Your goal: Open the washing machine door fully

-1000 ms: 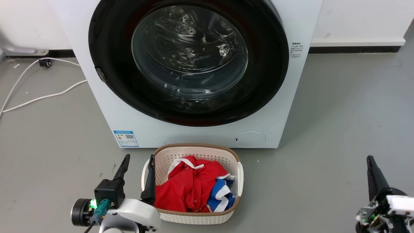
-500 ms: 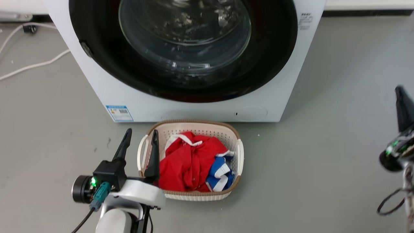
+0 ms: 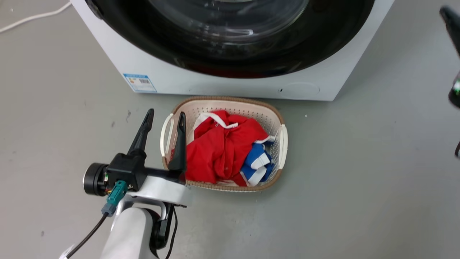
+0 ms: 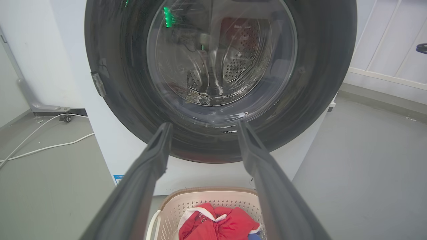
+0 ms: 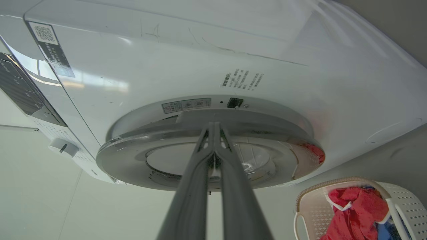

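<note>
The white washing machine (image 3: 233, 84) fills the top of the head view, and its glossy black washing machine door (image 3: 233, 46) covers the front. My left gripper (image 3: 164, 118) hovers open and empty over the left end of a basket, short of the machine. In the left wrist view this gripper (image 4: 203, 126) points at the door's (image 4: 317, 83) lower part. My right gripper (image 5: 213, 126) is shut, with its tips at the door's rim (image 5: 133, 156). There a narrow gap and a black latch slot (image 5: 235, 102) show. A blurred right finger (image 3: 451, 18) sits at the head view's right edge.
A cream laundry basket (image 3: 282, 136) holding red and blue clothes (image 3: 222, 151) stands on the grey floor just before the machine. A white cable (image 3: 32, 16) lies on the floor to the left. Bare floor lies to the right of the basket.
The head camera has tilted down and closer, so the machine slid up the picture. My right gripper rose from the lower right to the upper right edge, beside the machine. The left gripper stays open by the basket.
</note>
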Controlling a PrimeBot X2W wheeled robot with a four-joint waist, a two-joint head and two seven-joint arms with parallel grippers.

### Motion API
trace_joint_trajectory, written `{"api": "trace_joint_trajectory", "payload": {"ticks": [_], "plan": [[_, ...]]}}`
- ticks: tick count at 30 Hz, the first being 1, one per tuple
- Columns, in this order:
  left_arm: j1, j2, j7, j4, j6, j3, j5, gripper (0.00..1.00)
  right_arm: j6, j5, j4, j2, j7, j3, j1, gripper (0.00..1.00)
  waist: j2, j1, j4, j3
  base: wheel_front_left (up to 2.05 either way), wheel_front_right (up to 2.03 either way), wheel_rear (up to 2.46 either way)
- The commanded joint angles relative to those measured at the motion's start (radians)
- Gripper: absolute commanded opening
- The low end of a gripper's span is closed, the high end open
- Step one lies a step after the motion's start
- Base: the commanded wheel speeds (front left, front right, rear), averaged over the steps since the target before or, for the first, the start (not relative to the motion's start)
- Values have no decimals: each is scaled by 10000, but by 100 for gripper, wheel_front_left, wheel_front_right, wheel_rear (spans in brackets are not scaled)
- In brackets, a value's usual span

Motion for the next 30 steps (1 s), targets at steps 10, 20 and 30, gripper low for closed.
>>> {"api": "trace_joint_trajectory", "payload": {"ticks": [10, 20, 30], "plan": [[-627, -53, -27, -577, 165, -149, 141, 100, 4, -772, 1318, -18, 821, 820, -3029, 0, 0, -1, 297, 1358, 0, 0, 0], [-1010, -68, -27, -696, 242, -245, 165, 100, 4, -1249, 1931, 277, 1312, 1288, -4426, 0, 0, -1, 391, 1939, 0, 0, 0], [-1178, -73, -27, -675, 324, -320, 103, 100, 4, -1510, 2243, 530, 1869, 1563, -5020, 0, 0, -1, 467, 2140, 0, 0, 0]]}}
